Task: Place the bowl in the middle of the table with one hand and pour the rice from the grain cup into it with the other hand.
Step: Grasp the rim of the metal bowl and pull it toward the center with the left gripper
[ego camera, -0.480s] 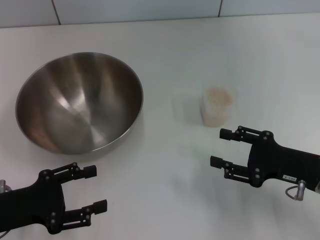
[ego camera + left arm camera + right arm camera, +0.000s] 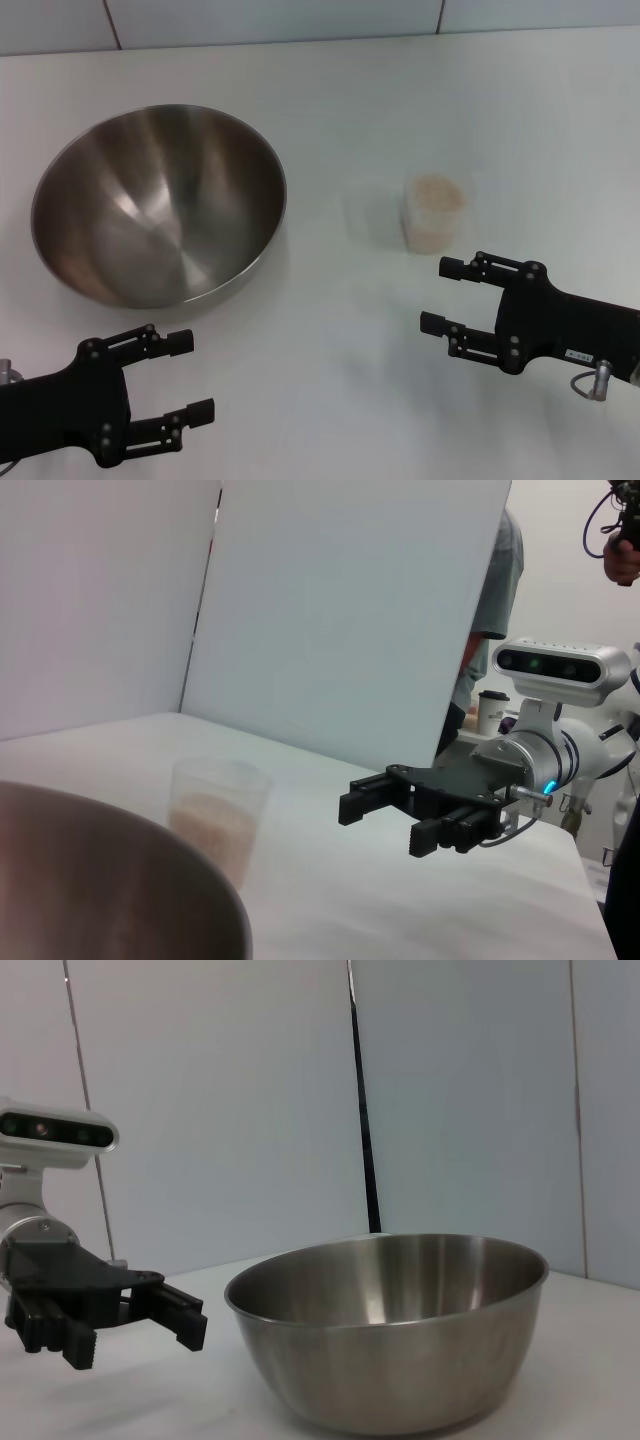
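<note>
Bowl [image 2: 158,205] sits far left on the table [image 2: 330,380], empty, not yet in the middle. Cup [image 2: 434,212] stands upright right of centre, well apart from the bowl, rice [image 2: 435,190] filling it about two-thirds.

Left gripper [image 2: 186,375] hovers near the bowl's near rim, fingers spread wide, holding nothing. Right gripper [image 2: 443,294] hovers just near of the cup, also spread wide and empty.

Step in hand, as you should read it: take the bowl first.
- Bring the left gripper to the near rim and pinch the thin wall; steel looks slick, so close firmly.
- Slide it right, toward centre, and stop short of the cup.
- Keep the right gripper clear until the bowl rests.
- The cup is about two-thirds full, so grip mid-wall and tilt slowly.

Hard to make out: cup walls nearly vanish against the white top in the head view. Left wrist view cuts off most of the bowl. Both arms are cut off by the side edges of the head view.
</note>
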Tool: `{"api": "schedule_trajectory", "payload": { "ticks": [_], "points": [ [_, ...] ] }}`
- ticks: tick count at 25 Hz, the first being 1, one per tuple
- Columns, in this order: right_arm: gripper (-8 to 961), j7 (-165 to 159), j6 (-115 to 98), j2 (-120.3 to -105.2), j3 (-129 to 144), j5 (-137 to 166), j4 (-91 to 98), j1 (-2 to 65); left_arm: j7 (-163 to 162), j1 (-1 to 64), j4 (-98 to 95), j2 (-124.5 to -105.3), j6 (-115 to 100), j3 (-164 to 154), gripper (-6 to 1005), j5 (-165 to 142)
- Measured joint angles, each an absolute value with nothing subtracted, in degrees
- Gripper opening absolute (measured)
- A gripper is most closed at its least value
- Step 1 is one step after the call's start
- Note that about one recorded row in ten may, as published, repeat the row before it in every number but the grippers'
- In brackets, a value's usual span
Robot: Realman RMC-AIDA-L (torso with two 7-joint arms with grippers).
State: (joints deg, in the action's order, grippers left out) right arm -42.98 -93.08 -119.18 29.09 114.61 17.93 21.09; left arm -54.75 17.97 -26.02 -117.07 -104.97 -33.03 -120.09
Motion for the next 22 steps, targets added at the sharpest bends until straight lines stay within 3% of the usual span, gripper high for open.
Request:
{"api": "schedule_trajectory", "payload": {
  "ticks": [11,22],
  "points": [
    [686,-43.0,-93.1,-119.18,29.1,114.3,17.9,21.1,-57.5,17.9,-25.8,-117.90,-114.1,-26.3,785,-108.0],
    [687,-42.9,-93.1,-119.21,28.6,114.1,17.6,20.9,-57.7,18.4,-25.2,-118.33,-108.3,-14.3,784,-91.2]
  ]
}}
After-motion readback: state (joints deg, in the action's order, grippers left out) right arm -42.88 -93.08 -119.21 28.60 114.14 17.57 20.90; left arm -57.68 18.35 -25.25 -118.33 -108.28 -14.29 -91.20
